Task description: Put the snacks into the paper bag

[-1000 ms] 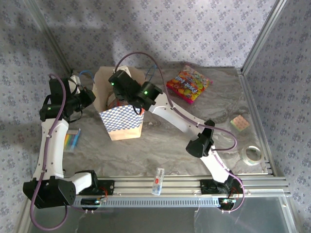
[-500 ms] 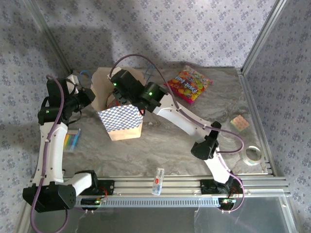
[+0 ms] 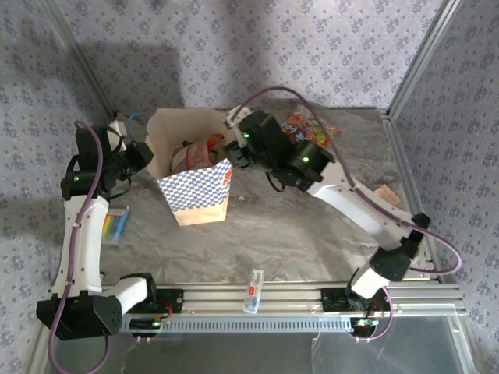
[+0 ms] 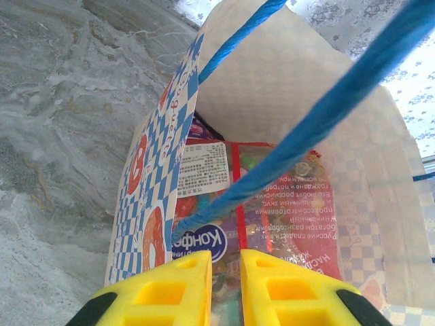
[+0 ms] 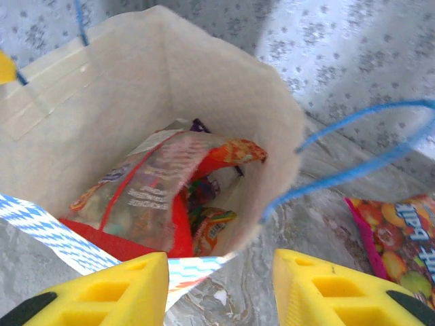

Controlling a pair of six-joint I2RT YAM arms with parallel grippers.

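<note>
The paper bag [image 3: 195, 191] stands open at the back left, tan with a blue-and-white checkered band. Several snacks [image 5: 149, 197] lie inside it, red and orange packets [image 4: 292, 197]. Another bright fruit-print snack [image 3: 312, 127] lies on the table right of the bag, partly under my right arm, and appears again in the right wrist view [image 5: 397, 231]. My right gripper [image 5: 221, 261] hovers open over the bag's right corner, holding nothing. At the bag's left rim my left gripper [image 4: 224, 258] has its jaws a narrow gap apart, with a blue cord handle [image 4: 306, 129] running just above them.
A small striped packet [image 3: 115, 226] lies on the table beside my left arm. Near the front rail there is a clear tube with a red label [image 3: 253, 291]. A tan square pad [image 3: 387, 195] sits at the right. Patterned walls close in the back and both sides.
My right arm has pulled up and to the right out of the bag's mouth, its jaws wider. The left jaws have parted slightly; that arm stays at the bag's rim.
</note>
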